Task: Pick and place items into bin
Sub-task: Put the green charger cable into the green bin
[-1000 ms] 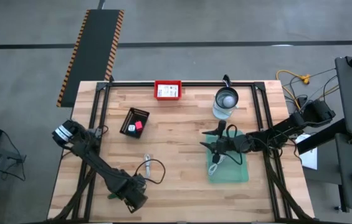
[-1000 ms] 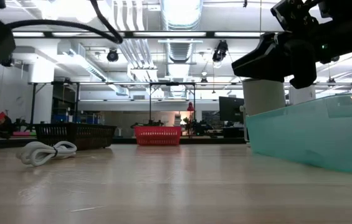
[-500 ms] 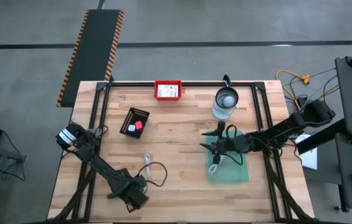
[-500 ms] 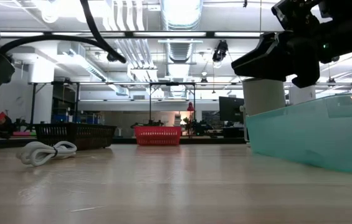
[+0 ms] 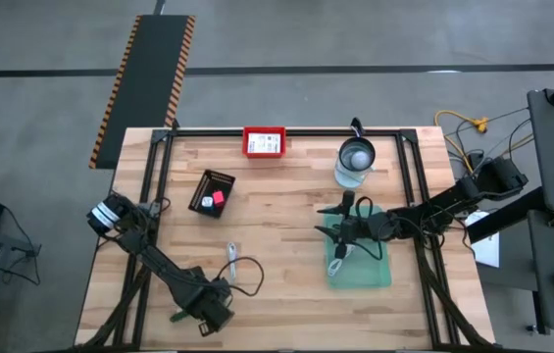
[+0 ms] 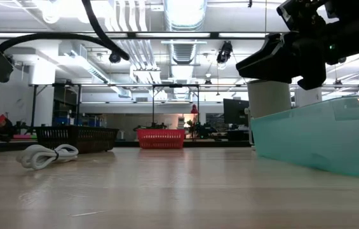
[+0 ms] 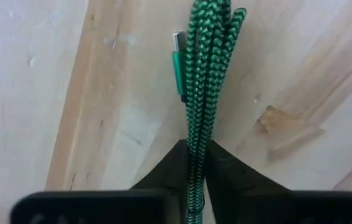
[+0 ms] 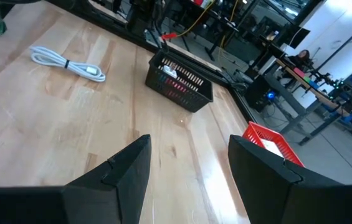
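A green braided cable (image 7: 210, 56), bundled in several strands with a plug (image 7: 179, 59), lies flat on the wood near the table's front left. My left gripper (image 7: 194, 163) stands over it, pointing down, shut on the bundle; in the high view the cable's green end (image 5: 179, 316) shows beside that gripper (image 5: 206, 314). A white coiled cable (image 5: 232, 261) lies just beyond. My right gripper (image 5: 334, 224) hangs open over the far left corner of the teal bin (image 5: 384, 279), holding nothing. My left gripper pinches the green cable's bundled strands (image 7: 195, 134) between its two fingers, several strands at once. The fingers come from above, pointing down, one on each side of the bundle. The cable stretches straight out from the fingers and lies on the table.
A black basket (image 5: 211, 191) with a pink and a white cube stands at mid left, a red tray (image 5: 265, 142) at the far edge, and a glass jar with a metal lid (image 5: 356, 162) just beyond the bin. Bare wood lies between the white cable and the bin.
My left arm has sunk a little over the green cable, as the low view shows at its left edge. The cable and the other things lie where they were.
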Controlling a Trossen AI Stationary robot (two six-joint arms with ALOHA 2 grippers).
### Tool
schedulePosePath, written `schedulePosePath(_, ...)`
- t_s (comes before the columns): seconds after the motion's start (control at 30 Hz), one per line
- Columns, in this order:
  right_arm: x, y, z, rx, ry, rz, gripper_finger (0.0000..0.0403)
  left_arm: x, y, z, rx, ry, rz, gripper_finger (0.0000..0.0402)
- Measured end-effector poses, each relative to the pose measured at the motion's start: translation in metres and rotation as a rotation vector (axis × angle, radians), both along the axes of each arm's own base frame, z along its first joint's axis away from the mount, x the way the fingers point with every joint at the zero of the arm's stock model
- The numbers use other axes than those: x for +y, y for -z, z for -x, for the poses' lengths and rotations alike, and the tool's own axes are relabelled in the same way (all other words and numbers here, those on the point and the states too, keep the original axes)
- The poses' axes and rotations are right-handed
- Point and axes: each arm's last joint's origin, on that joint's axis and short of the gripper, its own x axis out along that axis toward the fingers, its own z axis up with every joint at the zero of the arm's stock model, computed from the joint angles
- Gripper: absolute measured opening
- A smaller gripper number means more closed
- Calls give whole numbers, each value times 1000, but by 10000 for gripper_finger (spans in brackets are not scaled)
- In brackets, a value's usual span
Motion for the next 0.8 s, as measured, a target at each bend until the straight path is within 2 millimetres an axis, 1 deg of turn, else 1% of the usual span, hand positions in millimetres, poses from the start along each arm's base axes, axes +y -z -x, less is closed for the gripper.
schedulePosePath(0.07, 0, 0, 0, -1, 1, -7, 201, 0, -1, 0, -11, -7, 4, 11)
schedulePosePath(0.17, 0, 0, 0, -5, 5, -21, 201, -2, -9, -4, -95, -11, 29, 11)
schedulePosePath(0.27, 0, 0, 0, -5, 5, -21, 201, 0, -26, -2, -200, -10, 0, 10)
schedulePosePath(0.37, 0, 0, 0, -4, 5, -22, 201, 3, -46, 3, -342, 2, -45, 10)
schedulePosePath(0.47, 0, 1, 0, -2, 6, -24, 201, 6, -64, 9, -510, 48, -144, 9)
schedulePosePath(0.63, 0, 2, 1, 6, 12, -53, 201, 8, -95, 17, -894, 116, -455, 9)
schedulePosePath(0.7, 1, 2, 0, 3, -10, -77, 201, 10, -102, 19, -953, 145, -524, 8)
schedulePosePath(0.8, 3, 1, -1, 0, -78, -119, 201, 15, -103, 21, -991, 182, -572, 8)
